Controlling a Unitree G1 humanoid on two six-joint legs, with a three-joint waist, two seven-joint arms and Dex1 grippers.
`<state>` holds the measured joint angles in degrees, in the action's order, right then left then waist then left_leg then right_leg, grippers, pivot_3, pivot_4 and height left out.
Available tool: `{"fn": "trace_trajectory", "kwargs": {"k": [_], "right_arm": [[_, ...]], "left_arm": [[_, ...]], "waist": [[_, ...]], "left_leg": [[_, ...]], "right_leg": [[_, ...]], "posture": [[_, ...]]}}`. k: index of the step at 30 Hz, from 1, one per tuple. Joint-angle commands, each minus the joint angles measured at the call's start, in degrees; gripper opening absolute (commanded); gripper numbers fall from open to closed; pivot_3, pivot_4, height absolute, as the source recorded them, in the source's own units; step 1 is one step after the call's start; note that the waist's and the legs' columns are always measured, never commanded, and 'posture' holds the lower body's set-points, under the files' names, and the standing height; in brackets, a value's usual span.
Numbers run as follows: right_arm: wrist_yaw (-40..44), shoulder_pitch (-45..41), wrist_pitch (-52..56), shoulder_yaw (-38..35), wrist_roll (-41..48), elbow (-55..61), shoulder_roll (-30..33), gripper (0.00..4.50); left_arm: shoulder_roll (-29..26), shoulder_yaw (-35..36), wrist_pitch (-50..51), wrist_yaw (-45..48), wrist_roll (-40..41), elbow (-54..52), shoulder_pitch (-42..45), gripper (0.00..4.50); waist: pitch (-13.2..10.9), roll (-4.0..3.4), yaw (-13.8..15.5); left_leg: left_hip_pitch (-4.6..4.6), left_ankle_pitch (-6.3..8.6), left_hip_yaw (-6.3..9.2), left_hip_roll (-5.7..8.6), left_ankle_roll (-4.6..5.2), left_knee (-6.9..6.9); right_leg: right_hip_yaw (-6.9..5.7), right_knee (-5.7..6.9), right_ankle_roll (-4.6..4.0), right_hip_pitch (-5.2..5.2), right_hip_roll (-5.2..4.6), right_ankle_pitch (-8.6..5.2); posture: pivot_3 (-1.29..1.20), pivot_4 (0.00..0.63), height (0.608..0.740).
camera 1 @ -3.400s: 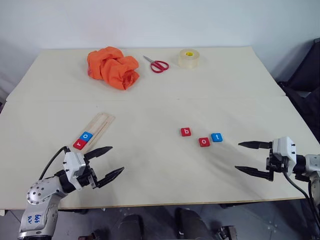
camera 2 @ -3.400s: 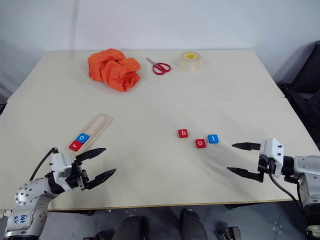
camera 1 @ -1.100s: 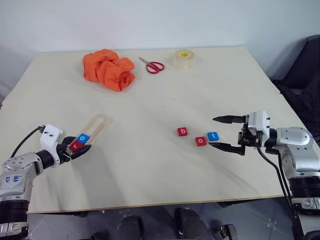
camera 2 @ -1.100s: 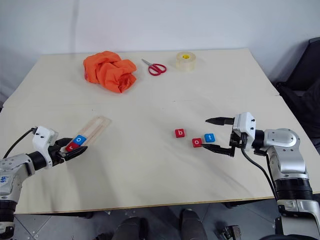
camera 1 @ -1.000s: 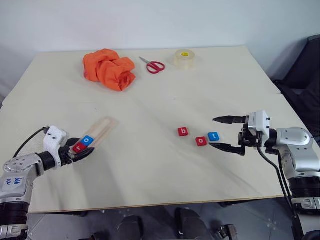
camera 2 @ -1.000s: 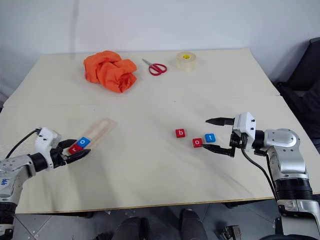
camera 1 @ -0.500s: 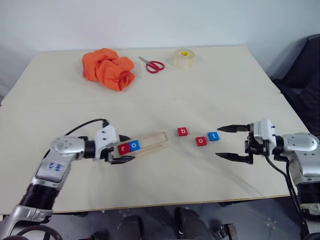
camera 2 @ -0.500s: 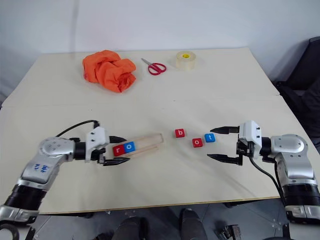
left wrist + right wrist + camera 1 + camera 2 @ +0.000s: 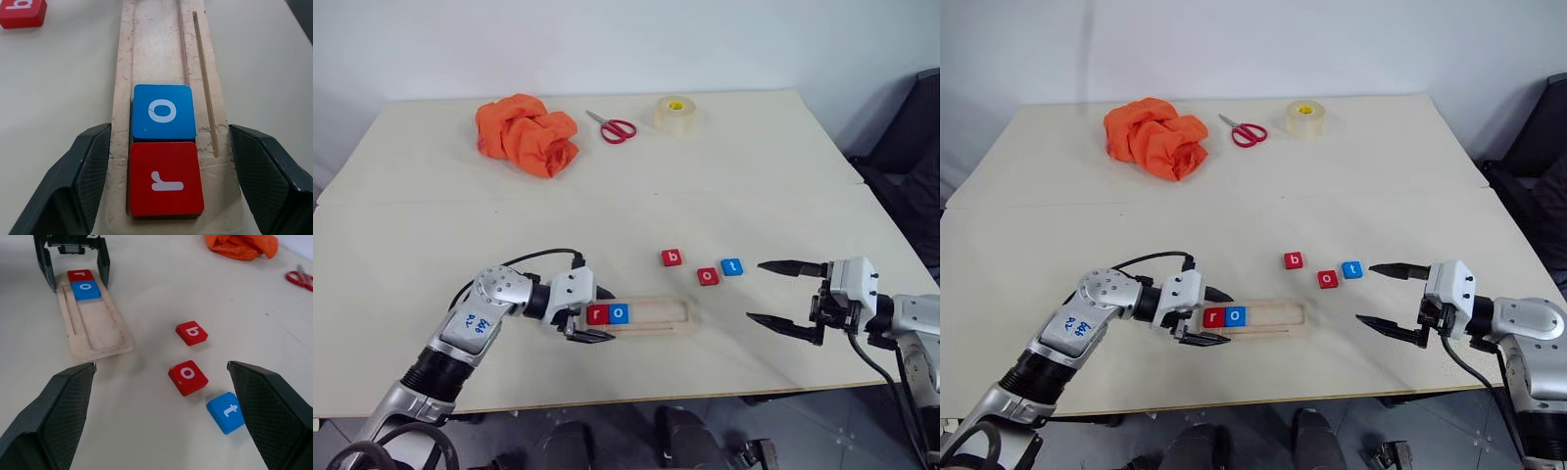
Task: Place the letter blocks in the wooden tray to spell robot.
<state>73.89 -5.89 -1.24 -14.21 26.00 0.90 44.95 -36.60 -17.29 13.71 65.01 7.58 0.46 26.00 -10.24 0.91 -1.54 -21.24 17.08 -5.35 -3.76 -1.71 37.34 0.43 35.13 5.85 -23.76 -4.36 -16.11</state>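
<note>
Pale wood in our left hand (image 9: 586,320): the wooden tray (image 9: 651,315) lies across the near middle of the worktop (image 9: 636,196), gripped at its left end.

Our left fingers (image 9: 93,166) press the tray's two long sides at the end where the red r block (image 9: 165,178) and the blue o block (image 9: 163,111) sit touching each other; the rest of the tray is bare wood. The red b block (image 9: 672,258), the red o block (image 9: 708,276) and the blue t block (image 9: 732,266) lie loose on the worktop just beyond the tray's right end, the o and t nearly touching. Our right hand (image 9: 781,295) hovers spread wide and grasping nothing, near the t block. Along the far edge we see an orange cloth (image 9: 527,133), red-handled scissors (image 9: 617,127) and a roll of tape (image 9: 674,114).
</note>
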Motion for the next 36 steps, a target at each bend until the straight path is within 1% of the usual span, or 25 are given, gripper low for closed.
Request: {"fn": "trace_trajectory", "kwargs": {"k": [1, 2, 3, 9, 11, 15, 17, 21, 22, 25, 30, 36], "right_arm": [[-1.0, 0.4, 0.3, -1.9, 1.3, 2.3, 1.1, 4.5], [-1.1, 0.4, 0.3, -1.9, 1.3, 2.3, 1.1, 4.5], [-1.4, 0.2, 0.4, -1.8, 1.3, 2.4, 1.1, 4.5], [-3.4, -0.6, 1.1, -1.6, 1.6, 3.0, 0.3, 4.5], [-5.2, -0.5, 2.6, -1.8, 1.8, 4.1, 0.1, 4.5], [-14.3, 1.3, 10.5, -1.9, 0.2, 8.5, -0.1, 4.5], [-17.7, 1.5, 15.3, -1.9, 1.1, 10.1, -0.2, 4.5], [-29.2, 3.8, 29.9, -2.1, 3.1, 19.4, -1.5, 4.5], [-30.5, 4.7, 32.4, -2.2, 3.5, 21.5, -1.2, 4.5], [-32.9, 7.6, 33.2, -3.1, 3.4, 26.4, -2.1, 4.5], [-35.3, 12.8, 33.9, -3.7, 3.1, 31.3, -3.5, 4.5], [-35.5, 15.7, 32.9, -4.1, 3.0, 32.4, -4.1, 4.5]], "left_arm": [[0.8, -0.1, -0.4, -0.5, -0.8, -0.1, 0.9, 4.14], [1.0, 0.0, -0.6, -0.9, -1.1, -0.1, 0.9, 4.44], [1.1, 0.1, -0.4, -1.3, -1.4, -0.2, 0.9, 4.47], [0.2, 1.5, 0.3, -1.9, -1.0, -2.4, -0.7, 4.47], [-0.3, 3.6, -1.0, -1.2, 1.2, -3.6, -1.9, 4.47], [-1.9, 12.3, -5.5, 2.8, 9.6, -5.0, -6.6, 4.47], [-1.9, 14.7, -6.1, 3.9, 12.2, -4.1, -7.8, 4.47], [-0.9, 20.5, -14.2, 10.3, 17.7, 2.7, -10.2, 4.47], [-0.8, 20.8, -15.3, 11.7, 18.2, 4.1, -10.4, 4.47], [-0.2, 20.9, -22.1, 17.0, 18.0, 10.5, -9.7, 4.47], [1.2, 20.9, -25.6, 25.2, 20.6, 17.7, -8.2, 4.47], [1.7, 19.9, -25.8, 25.8, 21.2, 19.1, -7.2, 4.47]], "waist": [[0.0, 0.0, 0.0], [0.0, 0.0, 0.0], [0.0, 0.01, 0.0], [0.0, 0.01, 0.0], [0.0, 0.01, 0.0], [0.0, 0.01, -0.1], [0.0, 0.01, 0.0], [0.0, 0.01, 0.1], [0.0, 0.01, 0.2], [0.0, 0.02, 0.3], [0.0, 0.07, 0.1], [0.0, 0.12, 0.0]], "left_leg": [[0.0, 0.0, 0.01, 0.0, 0.0, 0.0], [0.0, 0.0, 0.0, 0.0, 0.0, 0.0], [-0.01, 0.0, 0.01, 0.01, 0.0, 0.0], [-0.01, 0.0, 0.01, 0.01, 0.0, 0.0], [0.0, 0.0, 0.01, 0.0, 0.0, -0.01], [0.0, 0.0, 0.02, -0.03, 0.0, -0.04], [0.0, 0.0, 0.04, -0.04, 0.0, -0.04], [-0.01, 0.0, 0.05, -0.01, 0.0, 0.0], [-0.01, 0.0, 0.05, -0.01, 0.0, -0.01], [-0.04, 0.02, 0.08, 0.0, 0.03, -0.05], [-0.09, 0.07, 0.06, 0.01, 0.12, -0.04], [-0.1, 0.1, 0.07, 0.01, 0.16, -0.03]], "right_leg": [[0.0, 0.0, 0.0, 0.0, 0.0, 0.0], [0.0, 0.0, 0.0, 0.0, 0.0, 0.0], [0.0, 0.0, 0.0, 0.01, 0.0, 0.0], [0.0, 0.0, 0.0, 0.01, 0.0, 0.0], [0.0, 0.0, 0.0, 0.0, 0.0, 0.0], [0.0, 0.01, -0.02, -0.01, 0.0, -0.01], [-0.02, 0.01, -0.05, -0.01, -0.01, -0.03], [-0.03, 0.02, -0.04, 0.0, -0.07, -0.02], [-0.04, 0.01, -0.05, 0.0, -0.08, -0.02], [-0.08, -0.04, -0.07, 0.0, -0.08, -0.04], [-0.08, -0.14, -0.05, 0.0, -0.07, -0.03], [-0.08, -0.14, -0.03, 0.01, -0.07, -0.01]], "posture": [[0.0, 0.15, 0.74], [0.0, 0.15, 0.74], [0.0, 0.15, 0.74], [0.0, 0.15, 0.74], [0.0, 0.15, 0.74], [0.0, 0.15, 0.74], [0.0, 0.15, 0.74], [0.0, 0.15, 0.74], [0.0, 0.15, 0.74], [0.0, 0.15, 0.74], [0.0, 0.15, 0.74], [0.0, 0.15, 0.74]]}}
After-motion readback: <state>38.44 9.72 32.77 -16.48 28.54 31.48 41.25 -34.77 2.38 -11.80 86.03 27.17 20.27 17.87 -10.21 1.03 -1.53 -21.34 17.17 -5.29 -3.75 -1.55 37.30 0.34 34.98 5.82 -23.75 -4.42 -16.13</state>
